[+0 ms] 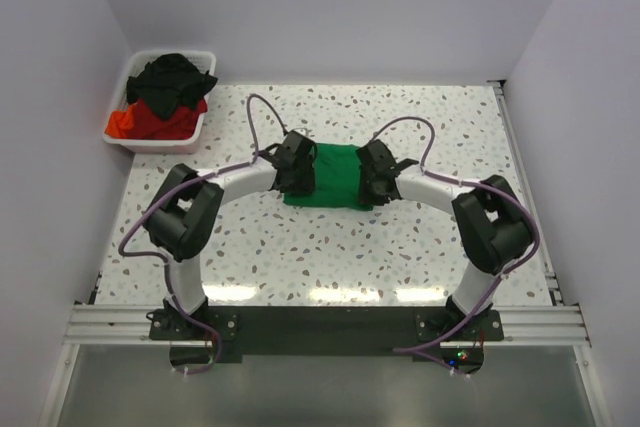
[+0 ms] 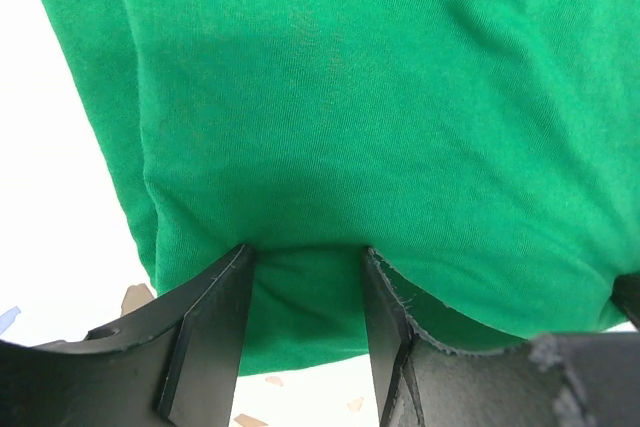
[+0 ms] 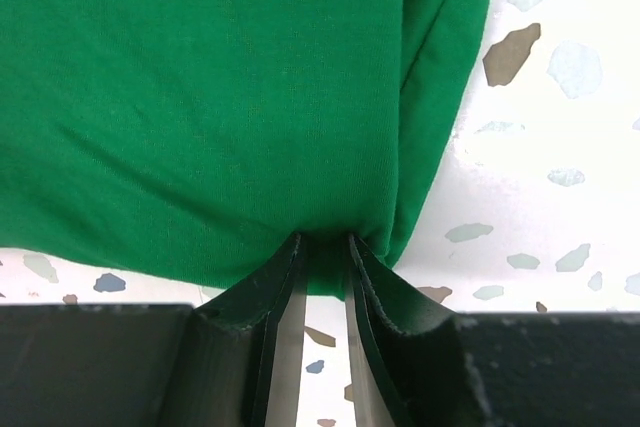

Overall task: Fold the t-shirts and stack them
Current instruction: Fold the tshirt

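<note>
Jaws of the left gripper (image 2: 305,252) stood well apart, both tips pressed down into the green t-shirt (image 1: 335,177) with a soft bulge of cloth between them; those of the right gripper (image 3: 322,239) stood narrow and pinched a fold at the shirt's edge, with creases running into the pinch. The green shirt lay folded into a compact rectangle near the middle of the speckled table (image 1: 350,247), its layered edges showing in both wrist views. The left gripper met its left end and the right gripper its right end, so the two arms curved inward from their bases and faced each other across the cloth. Well apart from them, at the far left corner of the table, a white bin (image 1: 150,144) held the other shirts in a loose heap: a black t-shirt (image 1: 175,77) bunched on top and a red t-shirt (image 1: 135,122) beneath it, lying within the bin's rim. Purple cables looped from each arm above the table.
</note>
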